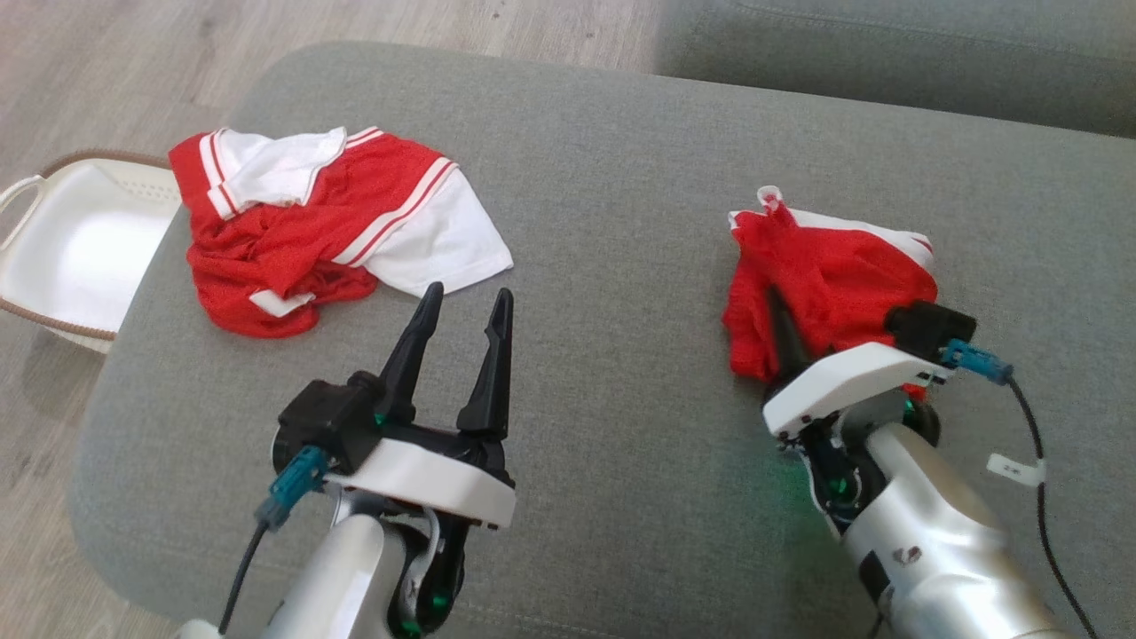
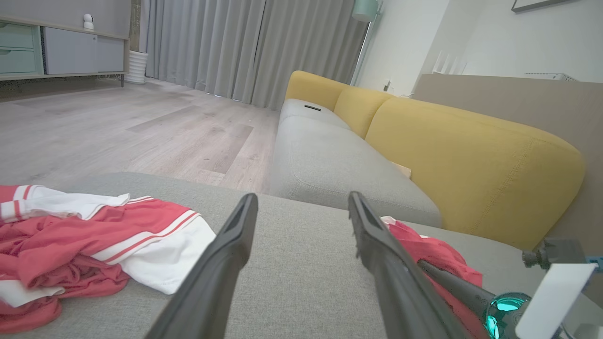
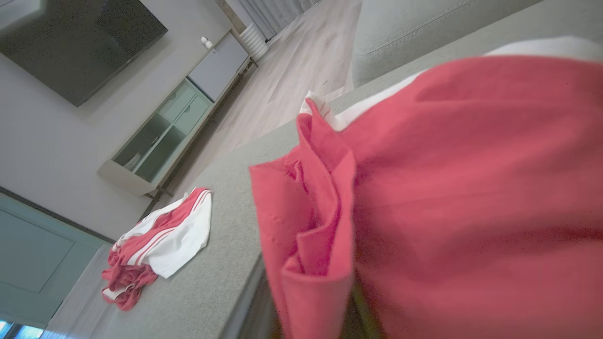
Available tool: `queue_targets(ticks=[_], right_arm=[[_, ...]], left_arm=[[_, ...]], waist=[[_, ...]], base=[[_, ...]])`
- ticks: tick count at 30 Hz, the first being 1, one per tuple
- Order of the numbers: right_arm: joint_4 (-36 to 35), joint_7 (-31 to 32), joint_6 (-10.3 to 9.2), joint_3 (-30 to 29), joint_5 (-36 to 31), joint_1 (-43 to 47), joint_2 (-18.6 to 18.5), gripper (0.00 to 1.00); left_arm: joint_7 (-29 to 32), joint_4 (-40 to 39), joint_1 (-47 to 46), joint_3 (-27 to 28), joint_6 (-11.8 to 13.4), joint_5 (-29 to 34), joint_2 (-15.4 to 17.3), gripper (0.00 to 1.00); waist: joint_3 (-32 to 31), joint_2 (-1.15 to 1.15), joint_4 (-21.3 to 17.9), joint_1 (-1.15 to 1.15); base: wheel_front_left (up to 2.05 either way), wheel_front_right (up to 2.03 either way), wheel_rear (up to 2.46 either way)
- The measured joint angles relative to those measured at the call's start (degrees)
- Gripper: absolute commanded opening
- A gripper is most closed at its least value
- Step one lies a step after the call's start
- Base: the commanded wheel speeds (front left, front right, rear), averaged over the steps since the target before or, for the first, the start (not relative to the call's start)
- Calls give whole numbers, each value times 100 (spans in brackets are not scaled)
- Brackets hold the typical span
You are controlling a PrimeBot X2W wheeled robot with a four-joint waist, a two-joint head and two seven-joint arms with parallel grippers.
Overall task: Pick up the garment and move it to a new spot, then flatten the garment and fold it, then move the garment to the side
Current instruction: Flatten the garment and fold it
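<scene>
garment (image 1: pixel 825 266) red bundle right of cushion (image 1: pixel 621 222) middle | right gripper (image 1: pixel 790 328) buried in its cloth, grip can't tell | left gripper (image 1: pixel 469 293) agape, empty, mid-front | judged: not flattened, folding left

This is a home living room: a sofa (image 2: pixel 471 155) with yellow back cushions and grey seats, floor-length grey curtains (image 2: pixel 245 47), a wall-mounted television (image 3: pixel 80 42) above a low cabinet (image 3: pixel 174 127), pale wood-plank flooring (image 2: pixel 141 132), and a white laundry basket (image 1: pixel 53 257) at the grey ottoman's (image 1: pixel 621 222) left edge.
</scene>
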Motion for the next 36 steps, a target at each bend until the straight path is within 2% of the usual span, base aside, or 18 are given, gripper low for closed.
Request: queue_targets(ticks=[5,6,13,17,20,23,26,29,32,34,36], right_arm=[[-172,0,0,520,232,27,-2,100],[-352,44,0,814,379,27,-2,100],[-634,481,0,1781,803,83,-18,100],[-723,350,0,1895,802,89,7,100],[-601,-110,0,1828,219,19,-1,100],[-531,-410,0,1434,-625,-76,-1,100],[-648,-494,0,668,-1678,-104,-9,100],[-1346,-500,0,-488,-2822,60,-15,100],[-2253,-526,0,-1451,-3835,593,-15,100],[-2750,-542,0,-1807,-4154,1136,-12,100],[-3117,-542,0,-1951,-4175,1656,-7,100]], left_arm=[[0,0,-3,2,1,-1,0,100],[-1,-1,-3,8,5,-1,0,100],[0,-1,-4,20,8,-1,0,100],[0,-27,-4,112,26,0,0,100],[-1,-44,-4,172,22,2,0,100],[-1,-96,-4,210,15,3,0,100],[-1,-199,-5,328,18,20,0,100],[-1,-289,-5,375,22,21,1,100],[-2,-363,-6,389,22,34,1,100],[-2,-380,-6,403,20,59,1,100],[-2,-411,-7,425,15,62,1,100]], waist=[[48,0,-22,0],[57,0,-48,0],[38,0,-205,0],[42,0,-373,0],[35,0,-556,0],[4,0,-756,0],[-31,0,-963,0],[-62,0,-1167,0],[-79,0,-1347,0],[-79,0,-1444,0],[-77,0,-1523,0]], base=[[0,0,0],[0,0,0],[0,0,0],[0,0,0],[0,0,0],[0,0,0],[0,0,0],[0,0,0],[0,0,0],[0,0,0],[0,0,0]])
